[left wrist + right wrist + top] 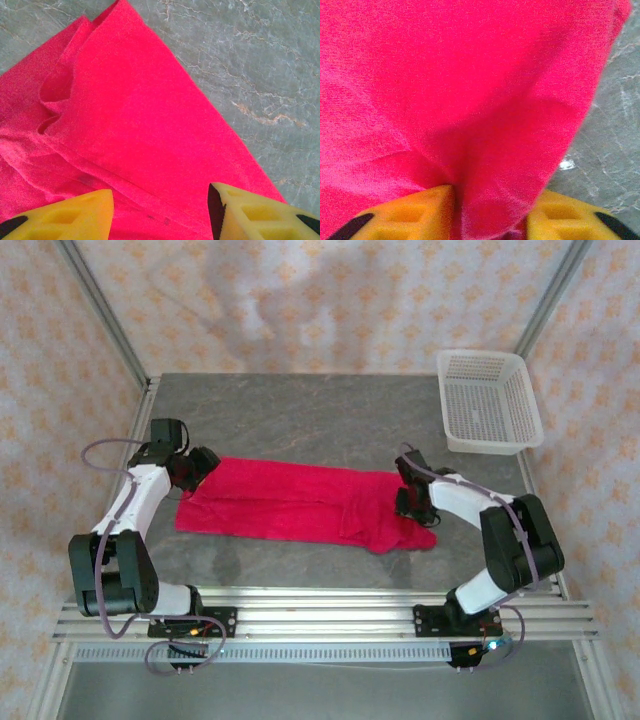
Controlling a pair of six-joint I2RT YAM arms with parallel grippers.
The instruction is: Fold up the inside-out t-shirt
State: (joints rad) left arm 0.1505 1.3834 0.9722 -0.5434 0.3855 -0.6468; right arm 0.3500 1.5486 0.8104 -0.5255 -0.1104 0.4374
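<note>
Here's the grey, marble-veined worktop, boxed in by walls of pale cloth printed with orange flowers, with slim metal posts running up the far corners. Silver rails cross the near edge, where both arms are bolted down. In the far right corner sits a white slotted basket, well apart from the action.

The red t-shirt lies across the middle of the worktop as a long folded band running left to right, a little lumpy at its right end.

The left tool is at the band's left end. From its wrist, the yellow fingers stand apart over flat cloth and grip nothing. The right tool is at the right end, closing around a gathered ridge of red cloth, with bare grey stone showing to its right.
</note>
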